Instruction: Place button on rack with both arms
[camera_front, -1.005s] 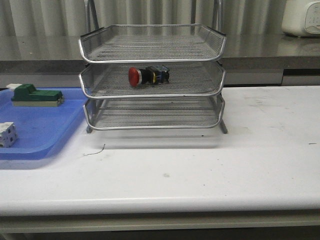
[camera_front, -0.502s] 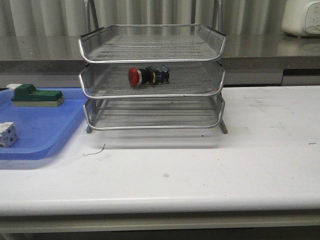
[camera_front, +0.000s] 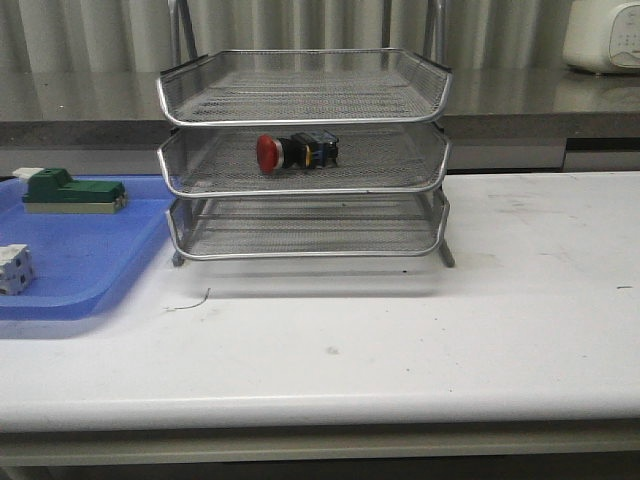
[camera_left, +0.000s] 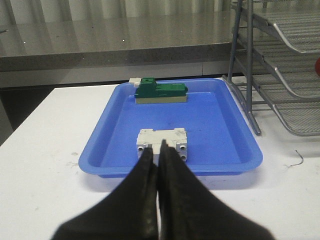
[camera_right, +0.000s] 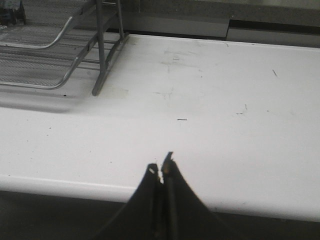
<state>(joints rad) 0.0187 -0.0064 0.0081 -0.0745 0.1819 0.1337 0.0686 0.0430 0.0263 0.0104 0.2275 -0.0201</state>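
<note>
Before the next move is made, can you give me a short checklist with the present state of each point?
1. Button lies on the middle tier of the rack: ok.
2. Button is free of both claws: ok, neither one is near it in the front view.
3. Left claw is shut and empty: ok.
4. Right claw is shut and empty: ok.
5. Both arms are clear of the rack: ok, none shows in the front view.
6. Button sits stable on the mesh: cannot tell; it lies on its side, cap pointing left.

Lab or workshop bench: white worktable (camera_front: 500, 330), grey counter (camera_front: 80, 100), blue parts tray (camera_front: 90, 270).
</note>
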